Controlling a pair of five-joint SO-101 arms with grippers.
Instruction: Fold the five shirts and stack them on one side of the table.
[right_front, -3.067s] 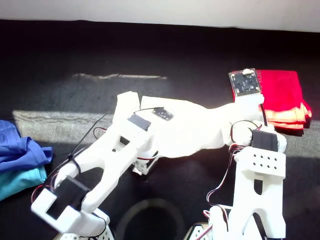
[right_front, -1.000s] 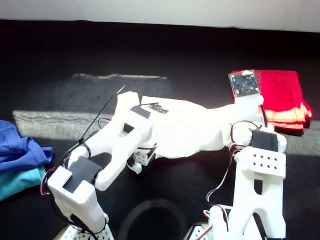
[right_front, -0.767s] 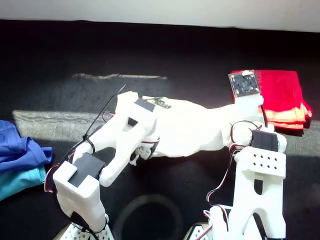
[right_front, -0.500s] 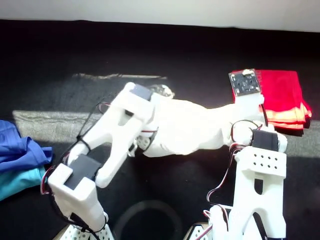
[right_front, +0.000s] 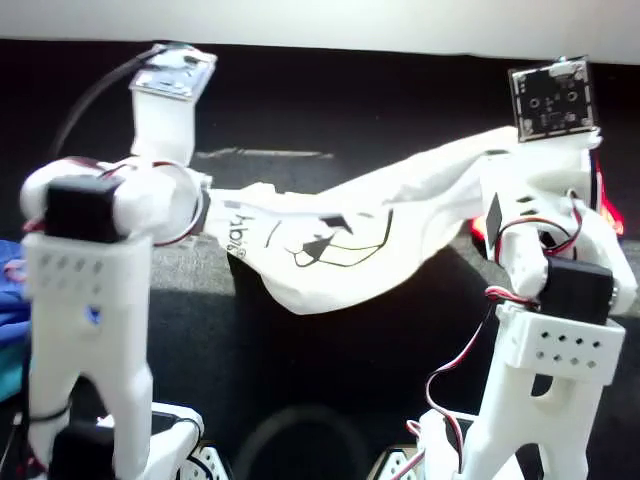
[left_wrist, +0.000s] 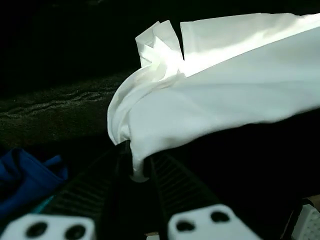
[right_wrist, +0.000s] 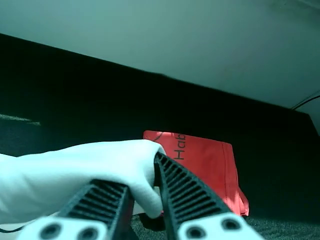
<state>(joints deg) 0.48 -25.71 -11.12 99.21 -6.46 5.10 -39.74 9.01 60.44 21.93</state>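
Between the left hand (left_wrist: 136, 162) and the right hand (right_wrist: 152, 172), each pinching one end, the white shirt (right_front: 330, 235) is hanging clear of the worktop (right_front: 350, 100), probably awaiting a flat lay-down for folding.

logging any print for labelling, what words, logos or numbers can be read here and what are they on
white shirt: a short dark word beside a line drawing, sideways on creased cloth, too blurred to read.
red shirt: a few dark letters at its folded edge, cut short, no whole word to quote.
No numbers, labels or signs can be read.
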